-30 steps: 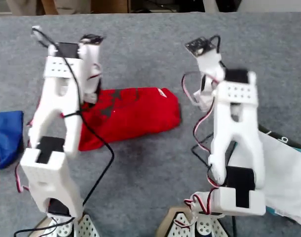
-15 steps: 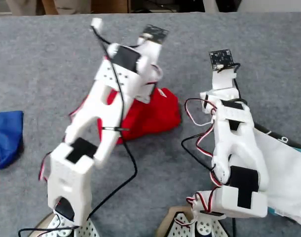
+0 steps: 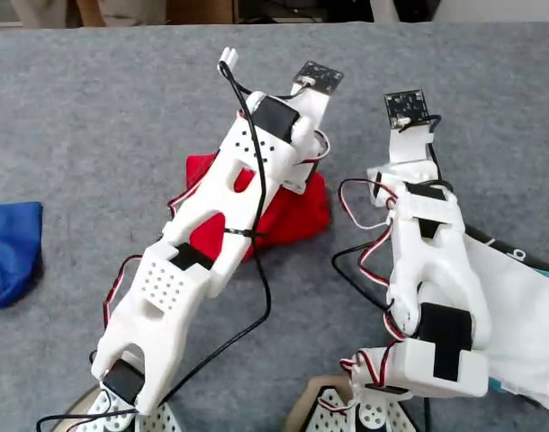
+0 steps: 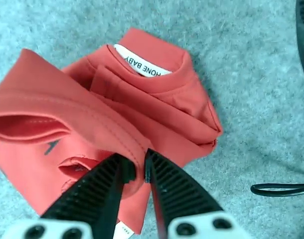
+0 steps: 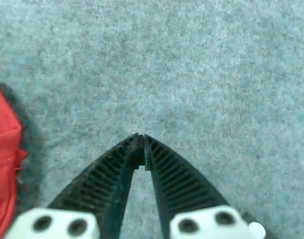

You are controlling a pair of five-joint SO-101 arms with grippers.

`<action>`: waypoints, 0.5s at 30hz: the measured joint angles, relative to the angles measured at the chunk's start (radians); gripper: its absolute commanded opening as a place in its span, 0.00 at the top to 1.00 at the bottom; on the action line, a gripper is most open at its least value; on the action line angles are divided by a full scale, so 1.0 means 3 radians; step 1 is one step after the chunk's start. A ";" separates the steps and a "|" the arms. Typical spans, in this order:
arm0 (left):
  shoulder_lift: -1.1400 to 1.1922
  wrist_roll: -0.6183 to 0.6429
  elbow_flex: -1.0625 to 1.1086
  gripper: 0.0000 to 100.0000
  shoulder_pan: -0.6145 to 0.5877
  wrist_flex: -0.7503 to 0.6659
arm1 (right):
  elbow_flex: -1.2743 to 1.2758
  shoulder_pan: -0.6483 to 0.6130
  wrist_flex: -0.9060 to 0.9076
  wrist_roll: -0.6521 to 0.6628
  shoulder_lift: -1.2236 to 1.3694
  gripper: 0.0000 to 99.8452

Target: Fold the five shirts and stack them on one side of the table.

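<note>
Red shirt sits bunched about mid-table on the grey table. The left arm lies slantwise right over it, so a good chunk is covered from above. Its long axis runs roughly left to right across the table, a bit slanted. In the wrist shot the collar with its white label faces up, at the end away from the claw. Left gripper is pinched onto a raised fold of the red fabric. Right gripper has its tips together over bare grey surface, with the red edge just off to one side. Blue shirt is crumpled at the left edge, and a white shirt is spread at the right edge near the front corner, partly under the right arm.
</note>
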 measured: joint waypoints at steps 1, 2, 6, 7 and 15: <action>0.0000 0.0010 0.0000 0.84 0.0000 0.0000 | 0.0000 0.0000 0.0000 0.0000 0.0000 0.99; 0.0000 0.0026 0.0000 0.81 0.0000 0.0000 | 0.0000 0.0000 0.0000 0.0000 0.0000 0.99; -0.0020 0.0199 0.0000 0.76 -0.0020 0.0000 | 0.0000 0.0000 0.0000 0.0000 0.0000 0.99; -0.0056 0.0220 0.0000 0.76 -0.0046 0.0000 | 0.0000 0.0000 0.0000 0.0000 0.0000 0.99; -0.0501 0.0113 0.0000 0.98 -0.0711 0.0000 | -0.0102 -0.0005 0.0240 0.0000 -0.0020 0.99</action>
